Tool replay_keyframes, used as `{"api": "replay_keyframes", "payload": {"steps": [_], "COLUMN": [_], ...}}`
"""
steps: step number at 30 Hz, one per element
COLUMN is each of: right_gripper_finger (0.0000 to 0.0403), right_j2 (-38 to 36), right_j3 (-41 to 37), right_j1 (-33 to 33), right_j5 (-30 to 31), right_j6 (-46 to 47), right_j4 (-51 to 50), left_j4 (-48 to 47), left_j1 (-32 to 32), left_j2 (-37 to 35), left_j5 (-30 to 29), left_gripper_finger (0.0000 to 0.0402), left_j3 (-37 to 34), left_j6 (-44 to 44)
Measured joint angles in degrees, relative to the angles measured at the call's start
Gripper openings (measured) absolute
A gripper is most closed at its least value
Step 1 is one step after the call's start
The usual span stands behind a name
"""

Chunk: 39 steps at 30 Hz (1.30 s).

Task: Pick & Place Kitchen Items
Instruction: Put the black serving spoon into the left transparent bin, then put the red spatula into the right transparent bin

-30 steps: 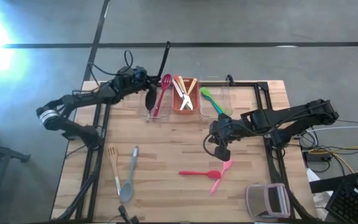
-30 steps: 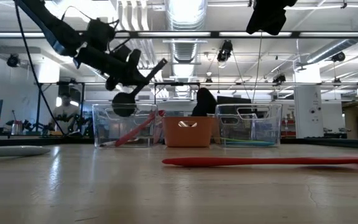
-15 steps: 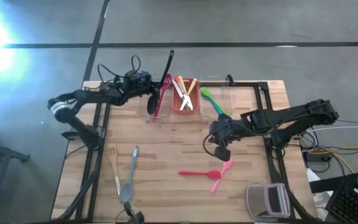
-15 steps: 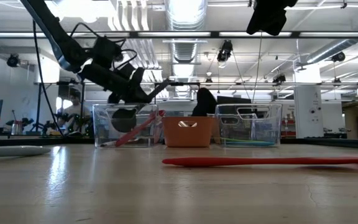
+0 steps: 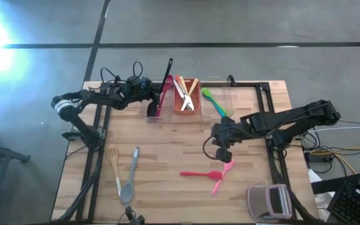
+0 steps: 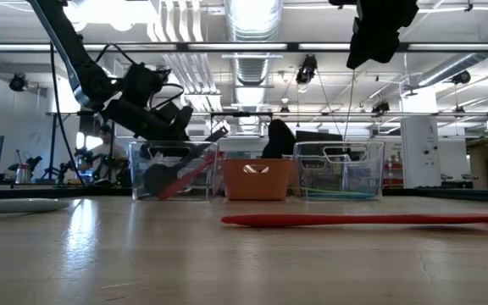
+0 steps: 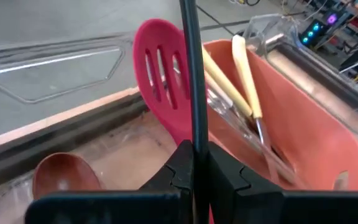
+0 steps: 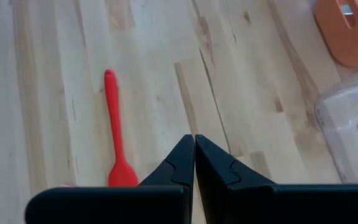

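Wooden table (image 5: 167, 169) — a slatted top on which all the items below are set out.

Left arm, reaching from the table's left edge to the far row of bins; the left gripper (image 7: 193, 163) is closed on the thin handle of a black spoon (image 5: 167, 72), which is held slanted, its bowl lowered into the clear bin (image 6: 172, 169) at the left end of the row and its handle rising past the bin's far rim.

Right arm, stretched in from the right edge; the right gripper (image 8: 194, 149) is closed with nothing between its fingers and is held above the bare boards, just beyond the red and pink utensils.

Bins, three in a row at the far edge: the clear bin on the left, an orange bin (image 5: 185, 100) in the middle, a second clear bin (image 5: 220, 100) on the right.

Grey-and-pink boxy gadget (image 5: 269, 201), at the near right corner.

Contents of the left clear bin: a red slotted spatula (image 7: 163, 74) leaning beside the black handle, and what appears to be a brown spoon bowl (image 7: 64, 177), only partly seen.

Contents of the orange bin: pale wooden-handled utensils (image 5: 186, 92), crossed.

Contents of the right clear bin: a green utensil (image 5: 214, 102).

Loose on the table, near left: a grey spoon (image 5: 130, 178) and a wooden fork-spatula (image 5: 114, 165), side by side.

Loose, near centre: a red spatula (image 5: 200, 174), with a pink spoon (image 5: 222, 177) touching its head end.
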Motion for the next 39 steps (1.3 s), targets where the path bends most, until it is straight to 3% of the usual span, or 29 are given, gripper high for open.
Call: {"api": "replay_keyframes", "payload": {"steps": [5, 21, 26, 34, 39], "right_gripper_finger": [0.0008, 0.0008, 0.0008, 0.0008, 0.0008], "right_j2": [0.00, -0.04, -0.04, -0.04, -0.04], "right_j3": [-0.56, -0.56, -0.56, -0.59, -0.59], "right_j1": [-0.02, 0.00, 0.00, 0.00, -0.02], "right_j5": [-0.01, -0.01, -0.01, 0.00, 0.04], "right_j6": [0.62, 0.70, 0.80, 0.84, 0.36], "right_j4": [0.27, 0.57, 0.55, 0.55, 2.03], "left_j4": [-1.86, -6.59, -14.15, -21.94, -26.41], "left_j1": [0.04, 0.07, 0.09, -0.52, -2.02], "left_j2": [-0.07, -4.21, -11.32, -27.70, -36.62], "left_j5": [0.30, 3.57, 6.05, 7.36, 14.76], "left_gripper_finger": [0.0030, 0.0190, 0.0213, 0.0208, 0.0208], "left_j3": [0.00, 2.54, 4.65, 5.97, 5.92], "left_j6": [-1.92, -1.96, -2.58, -3.75, -6.97]}}
